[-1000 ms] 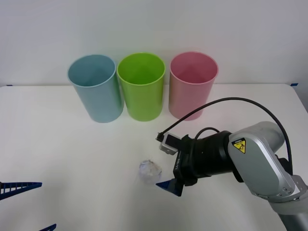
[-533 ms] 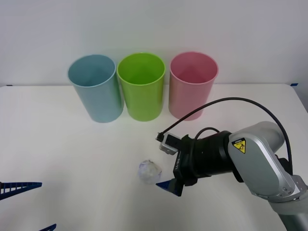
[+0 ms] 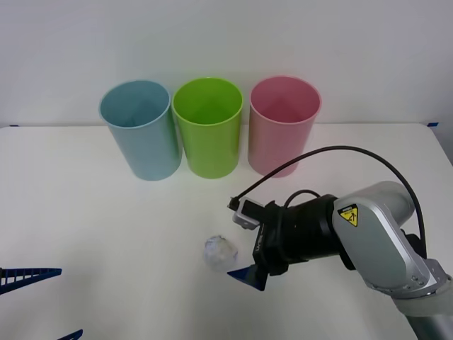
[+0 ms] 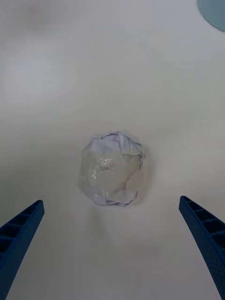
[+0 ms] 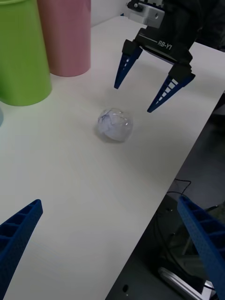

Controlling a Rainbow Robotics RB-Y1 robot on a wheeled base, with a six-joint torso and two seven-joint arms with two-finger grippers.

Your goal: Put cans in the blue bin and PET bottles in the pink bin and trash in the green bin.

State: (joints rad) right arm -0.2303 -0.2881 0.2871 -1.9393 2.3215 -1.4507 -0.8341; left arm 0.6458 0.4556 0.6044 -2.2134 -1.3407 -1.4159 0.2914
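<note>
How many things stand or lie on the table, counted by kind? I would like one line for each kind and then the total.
Bins: 3, namely the blue bin, the green bin and the pink bin
Trash, a crumpled paper ball: 1, the trash
Total: 4

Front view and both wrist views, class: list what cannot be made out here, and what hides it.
- Tall lime-green plastic bin: inside bottom hidden by its own wall, front view.
- Tall light-blue plastic bin: cut off by the right wrist view's edge.
- Small crumpled white paper ball: underside hidden against the white table.
- Right pincer: far finger hidden by the arm, front view.
</note>
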